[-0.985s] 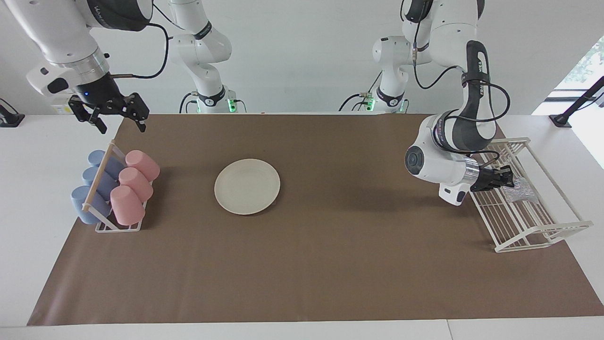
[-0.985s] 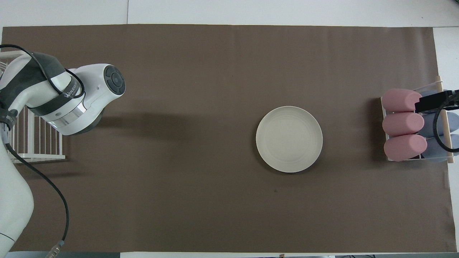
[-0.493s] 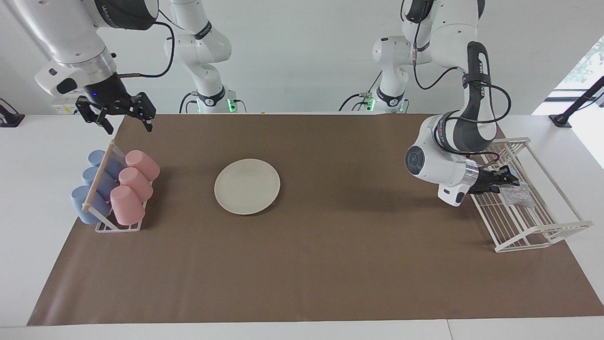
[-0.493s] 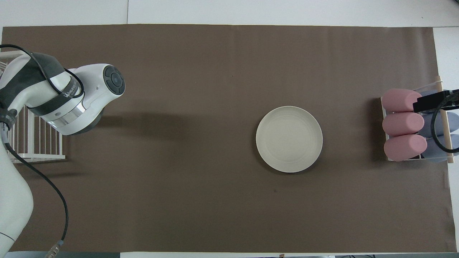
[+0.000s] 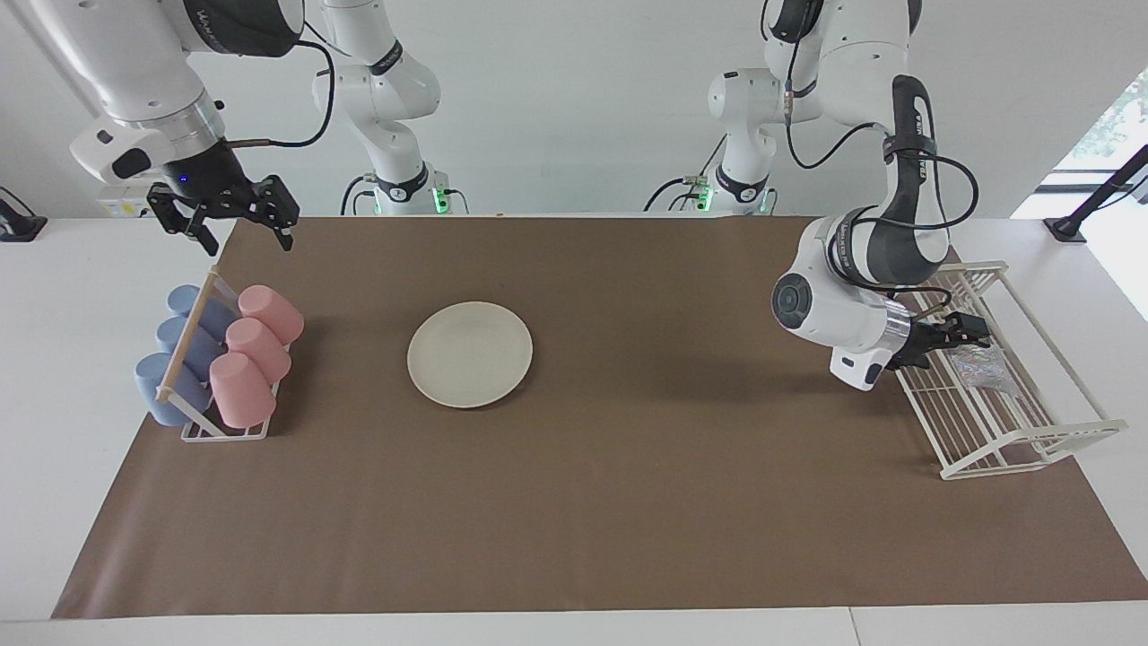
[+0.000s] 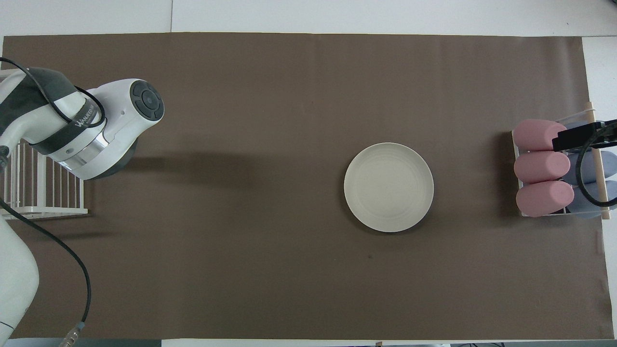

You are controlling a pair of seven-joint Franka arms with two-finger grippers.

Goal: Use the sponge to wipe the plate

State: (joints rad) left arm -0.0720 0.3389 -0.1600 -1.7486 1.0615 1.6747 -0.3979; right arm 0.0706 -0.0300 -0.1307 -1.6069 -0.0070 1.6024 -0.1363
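The plate (image 5: 470,353) looks matt and smooth, like cream ceramic or plastic. The sponge (image 5: 980,367) is a glittery, crinkled mesh. It lies in a white coated wire rack (image 5: 1031,438). The brown mat (image 5: 574,502) covering the table looks like matt paper.

- Bright, even light; both views sharp.
- Soft shadow on the brown mat (image 6: 289,270) beside the left arm (image 6: 91,130).
- Window glare at the facing view's right edge.
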